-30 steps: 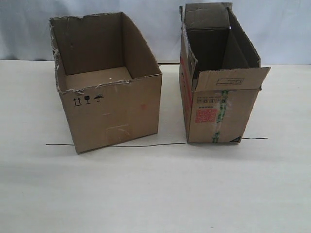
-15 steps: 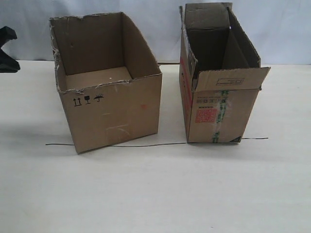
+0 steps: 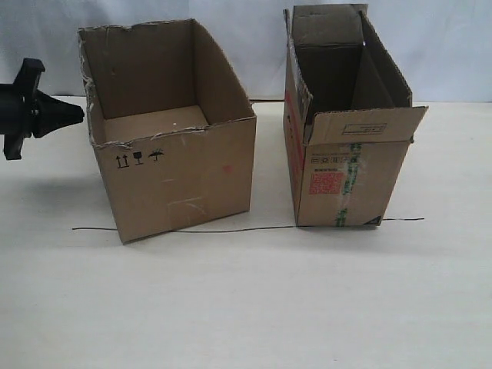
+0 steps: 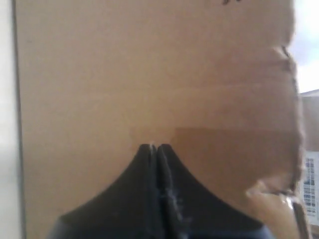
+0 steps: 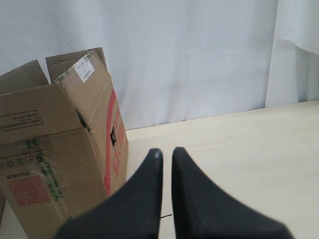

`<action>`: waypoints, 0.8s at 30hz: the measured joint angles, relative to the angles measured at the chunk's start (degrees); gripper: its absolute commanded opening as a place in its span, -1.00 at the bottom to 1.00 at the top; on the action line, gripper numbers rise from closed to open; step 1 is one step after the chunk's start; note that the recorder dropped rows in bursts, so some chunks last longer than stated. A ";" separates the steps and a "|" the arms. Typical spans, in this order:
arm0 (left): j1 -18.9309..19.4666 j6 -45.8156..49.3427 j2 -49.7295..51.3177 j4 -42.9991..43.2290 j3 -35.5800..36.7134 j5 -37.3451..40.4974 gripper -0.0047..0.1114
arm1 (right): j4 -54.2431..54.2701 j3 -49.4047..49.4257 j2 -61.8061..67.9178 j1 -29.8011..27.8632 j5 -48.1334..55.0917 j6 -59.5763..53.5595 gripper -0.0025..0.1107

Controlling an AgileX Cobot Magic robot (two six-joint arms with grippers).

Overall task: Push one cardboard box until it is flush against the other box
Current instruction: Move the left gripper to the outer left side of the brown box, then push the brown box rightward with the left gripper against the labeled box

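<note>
The wide cardboard box (image 3: 184,177) with ragged top edges stands left of centre on the table. A gap of bare table separates it from the other box (image 3: 346,177), the taller carton with the red label and green-striped tape. My left gripper (image 3: 77,114) is shut and empty, its tip pointing at the wide box's left wall near the top edge, just short of it. That brown wall (image 4: 149,74) fills the left wrist view behind the closed tips of the left gripper (image 4: 155,147). My right gripper (image 5: 164,152) is slightly open and empty, beside the other box (image 5: 55,174); the exterior view does not show it.
A thin black line (image 3: 231,229) runs across the pale table (image 3: 246,307) under the front edges of both boxes. A white curtain (image 5: 199,59) hangs behind the table.
My left gripper has come in from the left edge and moved right, up to the wide box's left wall. Neither box has moved.
</note>
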 measured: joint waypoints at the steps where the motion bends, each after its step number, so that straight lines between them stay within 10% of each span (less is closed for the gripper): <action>1: 0.00 0.71 0.33 -0.77 0.00 -0.10 -0.92 | 0.00 0.00 0.00 0.00 0.00 0.00 -0.87; 24: -2.57 6.35 10.94 -10.33 -11.31 2.56 -0.92 | 0.00 0.00 0.00 0.00 0.00 0.00 -0.87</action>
